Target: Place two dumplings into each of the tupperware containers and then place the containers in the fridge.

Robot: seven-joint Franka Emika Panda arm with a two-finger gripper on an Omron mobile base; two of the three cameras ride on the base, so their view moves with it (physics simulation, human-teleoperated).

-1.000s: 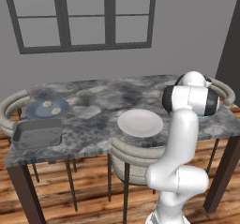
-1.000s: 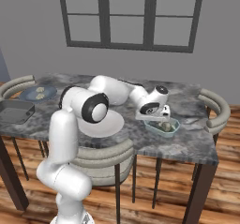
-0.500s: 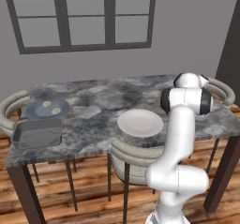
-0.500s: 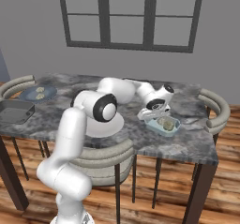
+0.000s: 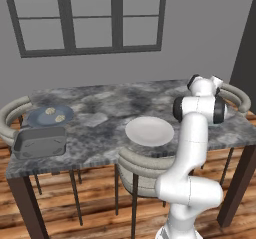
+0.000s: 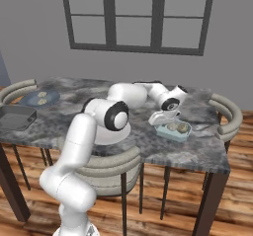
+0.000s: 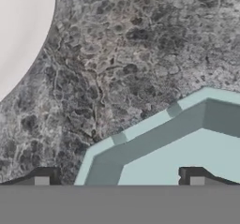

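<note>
The pincer [image 6: 161, 118] is hanging wide open over the near end of the pale blue tub [image 6: 172, 130], and it is holding nothing. In the hand view its two dark finger tips [image 7: 43, 177] are standing far apart, one over the grey stone table [image 7: 140, 49] and one over the inside of the pale blue tub [image 7: 140, 133]; neither seems to be touching anything. Two tan dumplings [image 6: 177, 127] are sitting side by side inside the pale blue tub. The white plate [image 5: 149, 131] is lying on the table [image 5: 100, 108] just beside the pale blue tub, on the side toward the middle of the table, and a curve of the white plate [image 7: 18, 26] is showing in the corner of the hand view. Far from the pale blue tub, at the other end of the table, the blue-grey plate [image 5: 50, 116] is sitting with two more dumplings [image 5: 55, 115] on it. The dark grey tub [image 5: 40, 142] is resting right beside that plate, closer to the table's front edge. Curved chairs [image 6: 106, 163] are standing around the table, and a big window [image 6: 136, 15] is showing on the wall behind it.
</note>
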